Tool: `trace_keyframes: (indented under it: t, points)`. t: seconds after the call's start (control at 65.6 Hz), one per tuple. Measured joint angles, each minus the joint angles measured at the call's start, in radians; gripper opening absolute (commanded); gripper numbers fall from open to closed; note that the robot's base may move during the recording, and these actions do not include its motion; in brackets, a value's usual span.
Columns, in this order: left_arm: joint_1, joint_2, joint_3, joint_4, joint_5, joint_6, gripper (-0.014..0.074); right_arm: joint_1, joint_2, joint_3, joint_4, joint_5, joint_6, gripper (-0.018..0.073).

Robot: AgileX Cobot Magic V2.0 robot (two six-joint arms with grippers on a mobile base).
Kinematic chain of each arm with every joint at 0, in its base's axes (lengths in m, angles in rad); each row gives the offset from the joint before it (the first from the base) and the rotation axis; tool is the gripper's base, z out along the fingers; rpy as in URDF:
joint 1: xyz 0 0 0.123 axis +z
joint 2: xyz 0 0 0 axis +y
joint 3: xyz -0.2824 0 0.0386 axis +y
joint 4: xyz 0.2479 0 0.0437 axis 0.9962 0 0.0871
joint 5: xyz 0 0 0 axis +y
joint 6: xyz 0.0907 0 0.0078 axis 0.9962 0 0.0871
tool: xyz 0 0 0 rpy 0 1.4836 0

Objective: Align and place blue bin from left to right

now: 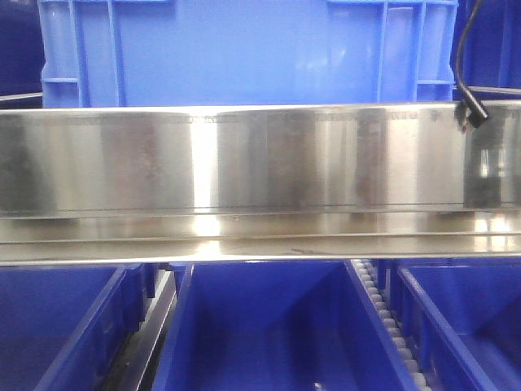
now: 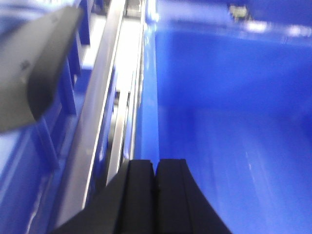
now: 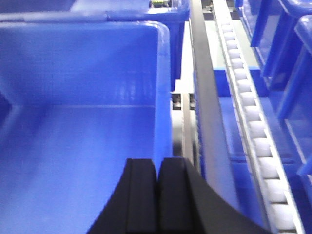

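Note:
The blue bin (image 1: 244, 53) stands behind a polished steel rail, its broad smooth wall and corner ribs facing the front camera. Neither gripper shows in that view. In the left wrist view my left gripper (image 2: 156, 163) is shut, its black pads pressed together in line with the bin's left wall rim (image 2: 150, 87), with the blue bin's inside (image 2: 234, 122) to the right. In the right wrist view my right gripper (image 3: 157, 161) is shut in line with the right wall rim (image 3: 164, 87) of the blue bin (image 3: 83, 122). Nothing shows between either pair of pads.
The steel rail (image 1: 260, 163) spans the whole front view. Three darker navy bins (image 1: 269, 326) sit below it, with a white roller track (image 1: 383, 318) between two. More rollers (image 3: 248, 112) and navy bins (image 3: 287, 58) lie right of the blue bin. A black cable (image 1: 464, 73) hangs at top right. A blurred grey part (image 2: 39, 63) is at upper left.

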Motion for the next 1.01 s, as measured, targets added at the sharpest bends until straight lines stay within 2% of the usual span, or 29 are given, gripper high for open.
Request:
trace_keyframes:
  t: [0.335,0.396,0.442,0.488,0.549,0.869,1.006]
  points:
    - [0.000,0.002,-0.002,-0.008,0.010,0.006,-0.0111,0.000,0.011,0.000,0.001,0.040,-0.009,-0.0139]
    - [0.000,0.002,-0.002,-0.008,0.014,0.006,-0.0111,0.000,0.013,0.000,0.001,0.042,-0.009,-0.0068]
    - [0.000,0.002,-0.002,-0.008,0.014,0.006,-0.0111,0.000,0.013,0.000,0.001,0.045,-0.009,0.0021]
    - [0.000,0.002,-0.002,-0.008,0.014,0.006,-0.0111,0.000,0.013,0.000,0.003,0.044,-0.009,0.0148]
    - [0.000,0.002,-0.002,-0.008,0.014,0.006,-0.0111,0.000,0.013,0.000,0.003,0.044,-0.011,0.0228]
    - [0.000,0.002,-0.002,-0.016,0.021,0.006,-0.0111,0.000,0.028,-0.002,0.003,0.055,-0.011,0.0222]
    - [0.000,0.002,-0.002,-0.015,0.042,0.008,-0.0111,0.000,0.060,-0.004,0.003,0.074,-0.011,0.0246]
